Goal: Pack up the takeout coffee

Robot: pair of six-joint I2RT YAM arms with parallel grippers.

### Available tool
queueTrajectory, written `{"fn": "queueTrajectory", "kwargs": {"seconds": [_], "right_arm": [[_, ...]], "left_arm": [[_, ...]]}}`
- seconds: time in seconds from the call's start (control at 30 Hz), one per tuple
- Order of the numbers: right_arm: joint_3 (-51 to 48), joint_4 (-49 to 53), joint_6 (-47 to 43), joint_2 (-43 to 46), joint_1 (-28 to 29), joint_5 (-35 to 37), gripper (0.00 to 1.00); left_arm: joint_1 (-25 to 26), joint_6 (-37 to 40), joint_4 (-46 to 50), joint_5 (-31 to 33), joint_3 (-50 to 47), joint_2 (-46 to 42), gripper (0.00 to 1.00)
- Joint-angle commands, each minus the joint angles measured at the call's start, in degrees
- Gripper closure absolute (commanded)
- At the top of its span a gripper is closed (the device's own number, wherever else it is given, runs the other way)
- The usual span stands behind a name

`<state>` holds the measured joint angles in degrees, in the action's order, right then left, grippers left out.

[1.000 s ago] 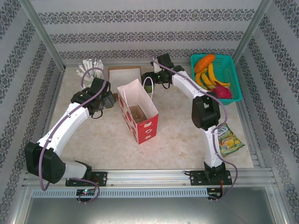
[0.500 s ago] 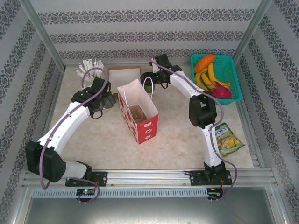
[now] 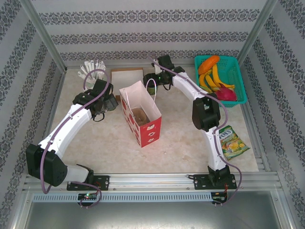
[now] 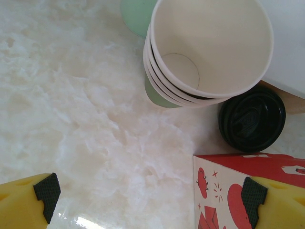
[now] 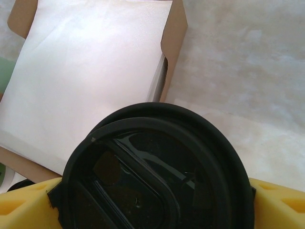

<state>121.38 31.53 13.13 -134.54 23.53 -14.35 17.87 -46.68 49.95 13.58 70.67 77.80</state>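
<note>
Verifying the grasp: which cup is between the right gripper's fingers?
The black-lidded takeout coffee; the lidless stacked cups stand by the left gripper.

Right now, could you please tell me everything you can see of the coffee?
The coffee presents its round black lid, glossy plastic with a raised rim and a moulded recess; the green cup beneath is partly visible. The right gripper straddles it, yellow fingers at either side, though contact cannot be judged. To its left lies a box of white paper.
</note>
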Motion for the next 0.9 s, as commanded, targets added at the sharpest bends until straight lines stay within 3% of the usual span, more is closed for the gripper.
{"fn": "queueTrajectory", "kwargs": {"seconds": [0.0,0.27,0.63,0.87], "right_arm": [[-0.41,0.73,-0.38,1.15,0.51,1.87,0.13],[-5.52,0.29,0.58,5.73,-0.45,2.94,0.15],[-21.74,-1.47,1.06,17.18,-2.38,3.52,0.15],[-32.61,-2.64,0.94,25.24,-3.22,4.70,0.14]], "left_arm": [[-0.84,1.04,1.15,0.74,0.15,-0.15,0.00],[-0.87,0.82,0.05,-0.37,-0.34,-0.62,0.00],[-0.88,1.47,-2.57,-2.47,-2.35,-4.22,0.00],[-0.90,5.49,-8.17,-8.62,-4.05,-7.01,0.00]]}}
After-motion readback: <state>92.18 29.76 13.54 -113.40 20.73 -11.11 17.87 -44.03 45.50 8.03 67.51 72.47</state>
